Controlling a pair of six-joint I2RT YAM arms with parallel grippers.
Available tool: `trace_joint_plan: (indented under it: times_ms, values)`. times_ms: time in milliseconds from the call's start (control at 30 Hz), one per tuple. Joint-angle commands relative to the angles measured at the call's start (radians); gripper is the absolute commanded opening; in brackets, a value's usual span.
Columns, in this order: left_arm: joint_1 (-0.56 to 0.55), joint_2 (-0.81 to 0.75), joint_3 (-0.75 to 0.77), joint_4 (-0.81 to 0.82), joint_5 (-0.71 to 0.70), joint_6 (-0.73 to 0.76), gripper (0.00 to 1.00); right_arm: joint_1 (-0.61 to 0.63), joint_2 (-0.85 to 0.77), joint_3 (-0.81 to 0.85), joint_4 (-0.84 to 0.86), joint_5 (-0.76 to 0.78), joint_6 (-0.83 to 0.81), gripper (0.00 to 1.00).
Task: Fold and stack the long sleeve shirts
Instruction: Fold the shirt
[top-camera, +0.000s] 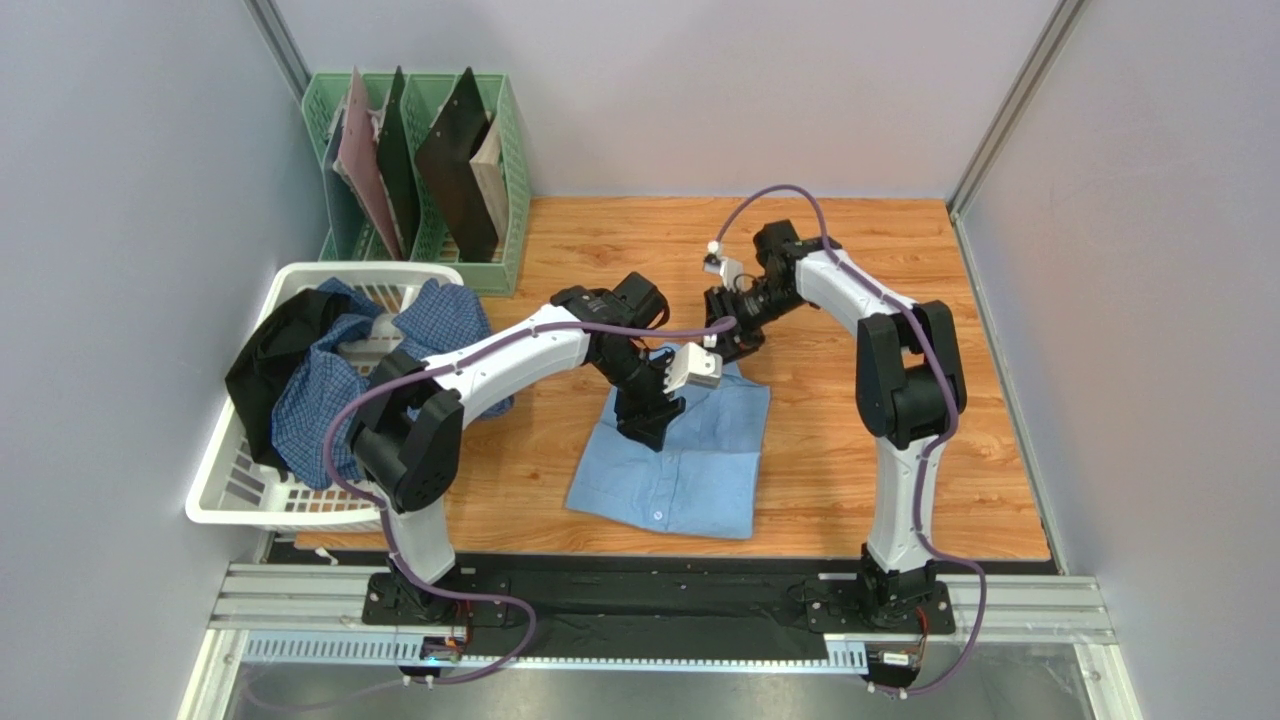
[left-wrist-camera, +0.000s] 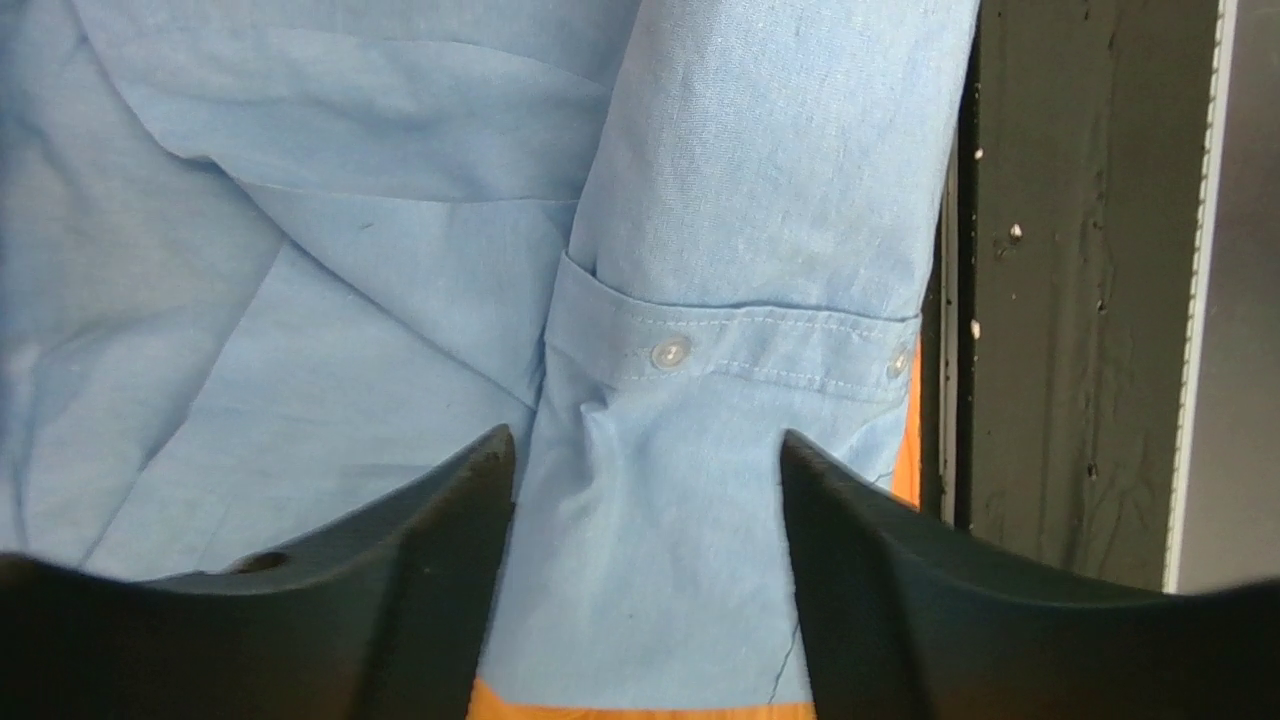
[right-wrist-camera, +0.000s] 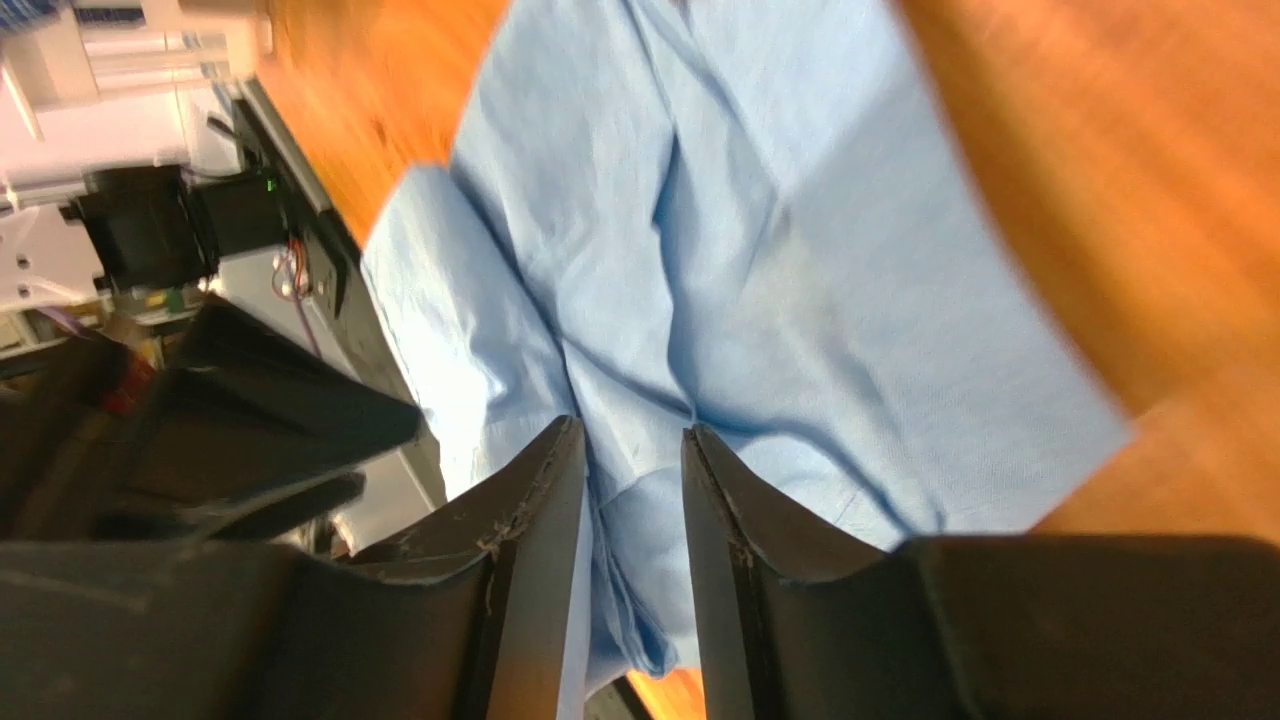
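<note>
The light blue shirt (top-camera: 684, 473) lies partly folded on the wooden tabletop (top-camera: 984, 450), near its front edge, between the two arms. The left claw (top-camera: 649, 425) is down over the shirt's upper left part. In its wrist view, the left claw (left-wrist-camera: 646, 443) has its fingers well apart, over the shirt's buttoned front placket (left-wrist-camera: 721, 338) without pinching it. The right claw (top-camera: 732, 333) hangs above the far edge of the shirt. Its wrist view is blurred, but the right claw (right-wrist-camera: 631, 435) shows only a narrow gap, and I see nothing caught in it. A blue-and-white checked shirt (top-camera: 308, 413) is draped in the white basket (top-camera: 226, 503) on the left, beside a dark garment (top-camera: 278, 353).
</note>
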Motion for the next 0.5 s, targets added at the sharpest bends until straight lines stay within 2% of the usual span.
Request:
trace_joint_plan:
  times_ms: [0,167,233,300,467]
  values:
    - [-0.002,0.025,-0.023,0.044,0.068,0.115,0.75,0.007,0.08,0.122,0.032,0.058,0.056,0.38]
    - [-0.011,0.071,-0.01,0.03,0.082,0.173,0.74,0.008,0.152,0.216,0.065,0.122,0.095,0.41]
    - [-0.025,0.091,-0.009,0.023,0.072,0.184,0.69,0.011,0.178,0.23,0.071,0.145,0.096,0.41]
    - [-0.039,0.114,-0.005,0.013,0.072,0.19,0.65,0.019,0.194,0.23,0.072,0.154,0.085,0.4]
    - [-0.045,0.15,0.006,0.016,0.051,0.184,0.64,0.04,0.208,0.193,0.071,0.157,0.061,0.36]
